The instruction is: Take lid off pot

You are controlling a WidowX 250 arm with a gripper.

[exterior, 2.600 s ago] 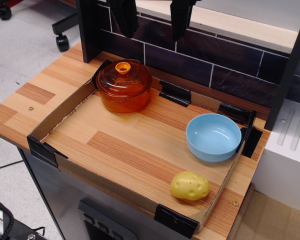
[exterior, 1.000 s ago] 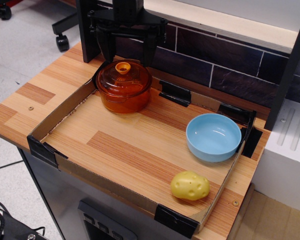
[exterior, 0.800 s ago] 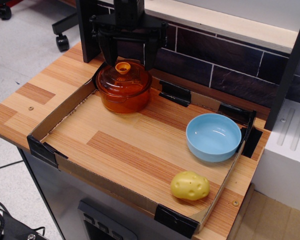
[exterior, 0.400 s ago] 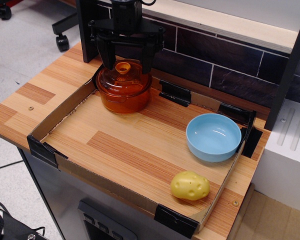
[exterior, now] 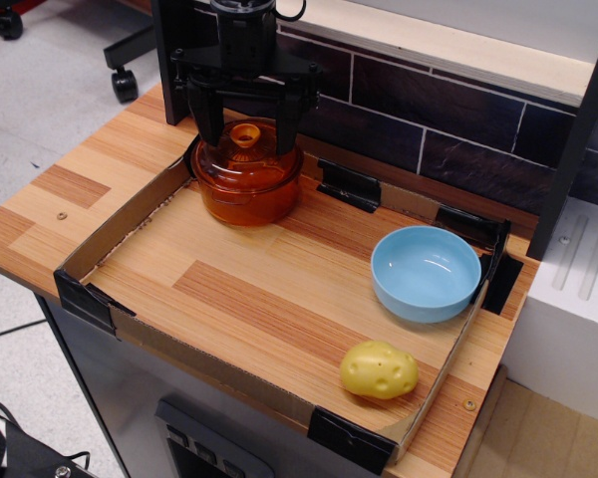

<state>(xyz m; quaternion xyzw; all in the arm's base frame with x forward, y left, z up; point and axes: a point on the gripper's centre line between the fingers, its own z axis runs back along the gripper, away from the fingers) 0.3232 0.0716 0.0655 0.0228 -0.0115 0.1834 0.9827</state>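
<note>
Black and spread apart, the pincer [exterior: 245, 137] is hanging over the pot [exterior: 247, 190] at the table's eleven o'clock corner, its two fingers [exterior: 205, 121] straddling the lid [exterior: 247, 156] with the small knob showing in the gap between them. Nothing is being clamped. Compared with 0.4 s ago, the pincer is sitting slightly lower, its fingertips now reaching down past the lid's dome on either side; compared with 2.6 s ago, when only its tips were poking in at the top edge, it is standing far closer to the pot. The lid is resting closed on the pot exactly as before, and the pot is keeping its place inside the tray.

Across the surface, the cardboard tray [exterior: 130, 221] with black corner clips is lying on the wood-grain table [exterior: 70, 189]. At about three o'clock inside the tray a light-blue bowl [exterior: 426, 273] is sitting upright, and at about five o'clock a yellow potato-shaped toy [exterior: 379, 370] is lying near the front wall, well apart from the pot. Behind the table a dark tiled wall [exterior: 448, 139] is running under a pale shelf [exterior: 458, 50], and grey floor with a chair caster [exterior: 125, 85] is showing at ten o'clock.
</note>
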